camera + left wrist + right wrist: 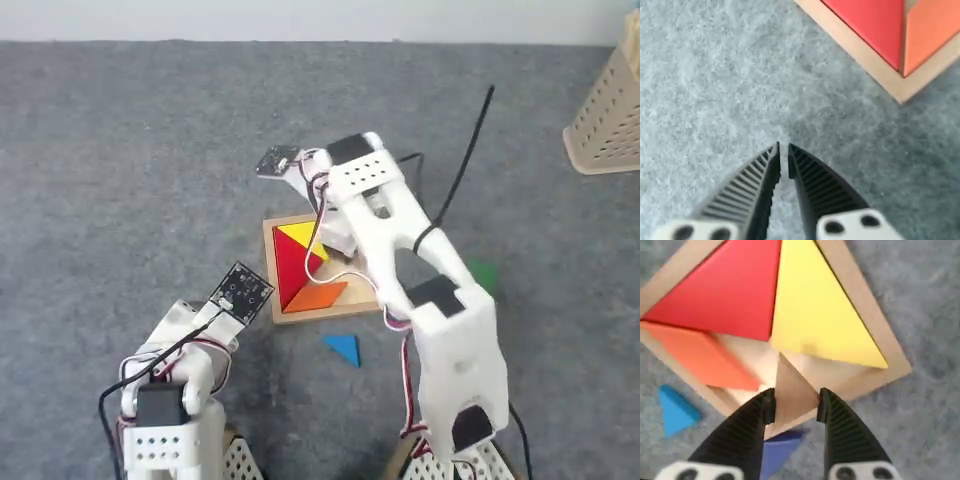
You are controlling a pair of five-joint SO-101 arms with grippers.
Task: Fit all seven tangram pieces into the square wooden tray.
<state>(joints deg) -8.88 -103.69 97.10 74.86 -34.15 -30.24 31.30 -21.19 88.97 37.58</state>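
Note:
The square wooden tray [274, 268] lies mid-table with a red triangle [288, 268], a yellow triangle [300, 238] and an orange piece [317, 295] in it. My right gripper [793, 402] hangs over the tray's bare part [747, 347], shut on a tan triangle [790, 390]. A dark blue piece [782, 446] shows just beneath it. A light blue triangle [343, 347] lies on the carpet in front of the tray, and a green piece [484, 274] to its right. My left gripper [783, 147] is shut and empty over the carpet, near a tray corner [900, 90].
Grey carpet covers the table. A beige perforated basket [608, 110] stands at the far right back. The right arm [400, 240] spans the tray's right half and hides it. A black cable [465, 160] runs behind that arm.

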